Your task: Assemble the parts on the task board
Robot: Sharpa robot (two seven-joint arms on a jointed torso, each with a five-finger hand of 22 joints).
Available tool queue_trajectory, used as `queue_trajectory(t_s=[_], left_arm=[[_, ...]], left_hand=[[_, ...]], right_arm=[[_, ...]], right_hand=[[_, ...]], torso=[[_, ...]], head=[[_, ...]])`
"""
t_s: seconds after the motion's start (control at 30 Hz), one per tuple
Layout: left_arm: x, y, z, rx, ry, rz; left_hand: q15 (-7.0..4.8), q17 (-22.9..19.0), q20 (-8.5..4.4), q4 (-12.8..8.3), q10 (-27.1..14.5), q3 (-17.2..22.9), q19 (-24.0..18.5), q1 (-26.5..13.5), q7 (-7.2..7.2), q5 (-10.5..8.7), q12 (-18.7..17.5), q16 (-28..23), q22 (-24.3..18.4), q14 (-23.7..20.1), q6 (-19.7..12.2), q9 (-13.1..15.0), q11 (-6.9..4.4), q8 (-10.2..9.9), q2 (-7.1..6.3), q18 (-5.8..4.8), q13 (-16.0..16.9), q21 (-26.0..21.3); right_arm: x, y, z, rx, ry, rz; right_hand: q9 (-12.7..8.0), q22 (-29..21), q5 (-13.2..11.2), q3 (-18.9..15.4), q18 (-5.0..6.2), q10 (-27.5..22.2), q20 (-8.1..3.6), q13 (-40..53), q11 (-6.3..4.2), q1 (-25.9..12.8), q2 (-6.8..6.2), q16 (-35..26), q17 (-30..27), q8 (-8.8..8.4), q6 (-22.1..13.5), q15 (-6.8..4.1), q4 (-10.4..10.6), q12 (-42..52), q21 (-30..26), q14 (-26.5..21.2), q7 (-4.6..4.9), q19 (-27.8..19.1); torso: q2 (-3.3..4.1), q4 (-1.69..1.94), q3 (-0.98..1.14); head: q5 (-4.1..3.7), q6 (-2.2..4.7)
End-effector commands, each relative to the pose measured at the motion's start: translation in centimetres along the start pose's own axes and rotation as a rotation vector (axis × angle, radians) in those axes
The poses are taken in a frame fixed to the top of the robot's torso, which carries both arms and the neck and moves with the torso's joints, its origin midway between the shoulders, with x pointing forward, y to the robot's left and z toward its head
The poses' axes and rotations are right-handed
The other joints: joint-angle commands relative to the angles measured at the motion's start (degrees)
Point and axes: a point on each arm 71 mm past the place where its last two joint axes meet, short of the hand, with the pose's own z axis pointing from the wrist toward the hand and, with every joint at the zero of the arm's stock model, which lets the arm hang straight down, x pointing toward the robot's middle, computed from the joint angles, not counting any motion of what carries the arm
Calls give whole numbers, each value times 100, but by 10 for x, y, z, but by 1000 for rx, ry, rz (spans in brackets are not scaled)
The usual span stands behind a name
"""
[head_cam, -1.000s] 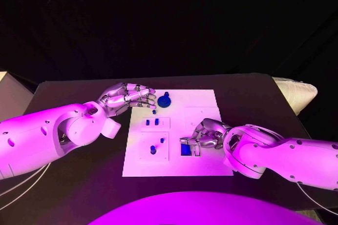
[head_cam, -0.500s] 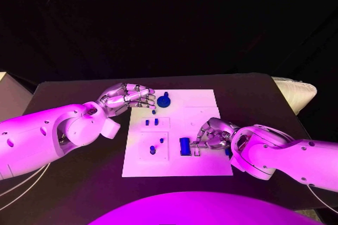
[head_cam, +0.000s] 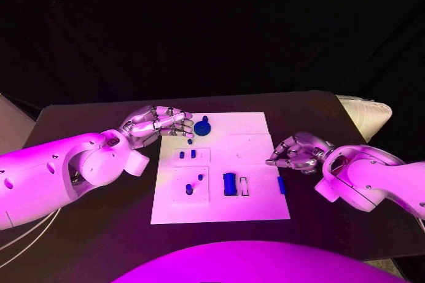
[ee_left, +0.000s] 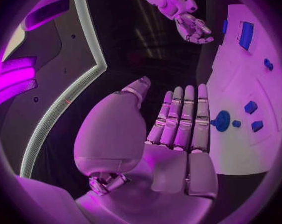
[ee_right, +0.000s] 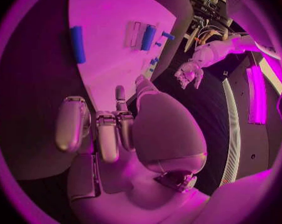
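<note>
The white task board [head_cam: 252,139] lies mid-table. On it are a round blue knob [head_cam: 204,128] at the far left corner, two small blue pieces [head_cam: 188,154], a blue peg [head_cam: 188,188], an upright blue block [head_cam: 230,183] and a blue bar [head_cam: 280,184] near the right edge. My left hand [head_cam: 159,126] hovers beside the knob, off the board's far left corner. In the left wrist view its fingers [ee_left: 181,122] lie straight and hold nothing. My right hand [head_cam: 296,153] hangs just past the board's right edge, with its fingers [ee_right: 106,134] curled in and nothing in them.
A pale cushion-like object [head_cam: 368,114] sits at the table's far right corner. Dark tabletop [head_cam: 328,228] stretches to the right of the board and in front of it. The room behind is black.
My right hand has let go of the blue block near the board's front and drawn back right, off the board. The blue bar now shows. My left hand has stayed put.
</note>
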Motion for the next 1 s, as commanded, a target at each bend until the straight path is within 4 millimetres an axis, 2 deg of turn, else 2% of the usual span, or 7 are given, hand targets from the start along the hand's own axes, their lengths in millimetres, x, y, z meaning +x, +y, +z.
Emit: queue_trajectory(t_s=[0.03, 0.1, 0.4, 0.47, 0.63, 0.87, 1.0], left_arm=[[2, 0, 1, 10, 17, -8], [2, 0, 1, 10, 17, -8], [3, 0, 2, 10, 21, -9], [2, 0, 2, 10, 19, -8], [1, 0, 1, 12, 17, -7], [1, 0, 0, 12, 13, -3], [0, 0, 0, 10, 7, 0]], left_hand=[[1, 8, 0, -11, -21, -27, 43, 52, 69, 8, -22, -37, -8, 39, -12, -6, 31, 14, -13, 72, 0, -36], [1, 8, 0, -11, -21, -27, 43, 52, 69, 8, -22, -37, -8, 39, -12, -6, 31, 14, -13, 72, 0, -36], [0, 11, 0, -15, -16, -29, 48, 71, 66, 8, -20, -39, -13, 42, -9, -7, 29, 15, -8, 72, 1, -39], [0, 11, 0, -15, -16, -29, 48, 71, 66, 8, -20, -39, -13, 42, -9, -7, 29, 15, -8, 72, 1, -39], [0, 12, -1, -16, -13, -30, 51, 78, 64, 8, -19, -40, -16, 43, -7, -8, 28, 16, -5, 73, 2, -40], [1, 12, 0, -16, -10, -32, 50, 88, 62, 7, -18, -47, -20, 35, -5, -8, 27, 17, -3, 71, 2, -45], [3, 12, 1, -15, -7, -36, 48, 94, 61, 7, -17, -54, -24, 25, -2, -9, 27, 17, -1, 69, 3, -50]], right_arm=[[-9, -11, -3, 22, 23, 35], [-16, -18, -6, 43, 11, 20], [-30, -44, -19, 160, 39, -100], [-30, -48, -20, 184, 54, -114], [-22, -54, -20, 232, 87, -116], [-7, -55, -17, 257, 115, -93], [0, -54, -15, 258, 131, -89]], right_hand=[[-7, 816, -53, 20, -21, 391, 55, 1263, 51, 22, -21, -8, 1439, -20, 5, 55, 25, -19, 8, 581, 3, 18], [-7, 821, -54, 20, -23, 387, 55, 1258, 51, 21, -21, -3, 1451, -19, 7, 55, 26, -25, 23, 584, 3, 22], [-19, 774, -43, -23, 7, 310, 67, 1170, 48, -24, -93, -42, 1353, -41, 46, 54, 40, -145, -132, 560, -2, -24], [-23, 775, -59, -40, 6, 307, 69, 1167, 49, -56, -105, -43, 1353, -48, 56, 55, 50, -151, -131, 560, -2, -24], [-31, 770, -93, -91, 10, 298, 74, 1156, 48, -167, -111, -48, 1344, -64, 77, 55, 66, -168, -154, 557, -4, -30], [-34, 764, -92, -123, 14, 286, 75, 1142, 47, -245, -93, -49, 1340, -71, 90, 54, 67, -188, -177, 557, -7, -34], [-35, 762, 124, -200, 16, 288, 71, 1143, 38, -318, -73, -47, 1348, -81, 113, 47, 54, -189, -195, 559, -17, -33]], torso=[[12, -2, 0], [13, -10, 5], [10, 9, 10], [10, 2, 10], [8, 2, 3], [11, 3, 1], [12, 8, -2]], head=[[-18, 1], [-1, 1], [-86, 1], [-96, 1], [-135, 1], [-136, 1], [-137, 1]])
